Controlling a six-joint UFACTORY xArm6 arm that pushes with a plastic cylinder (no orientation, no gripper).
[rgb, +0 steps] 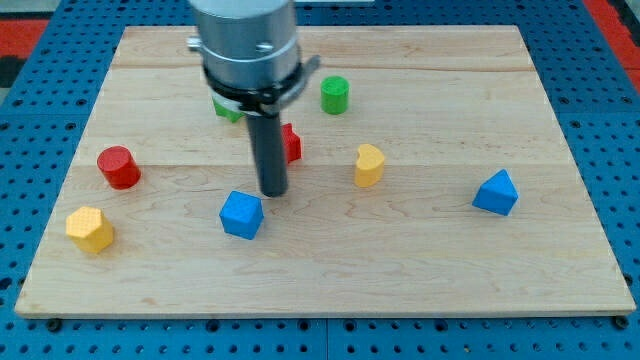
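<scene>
My tip (273, 192) rests on the wooden board just above and right of a blue cube (241, 214), close to it but apart. A red block (291, 143) sits right behind the rod, partly hidden by it. A yellow block (369, 165) lies to the right of the tip. A green block (226, 109) is mostly hidden behind the arm's body at the view's top.
A green cylinder (334, 95) stands at the top centre. A red cylinder (119, 167) and a yellow hexagonal block (90, 229) lie at the left. A blue wedge-like block (496, 192) sits at the right. The wooden board (560, 270) lies on blue pegboard.
</scene>
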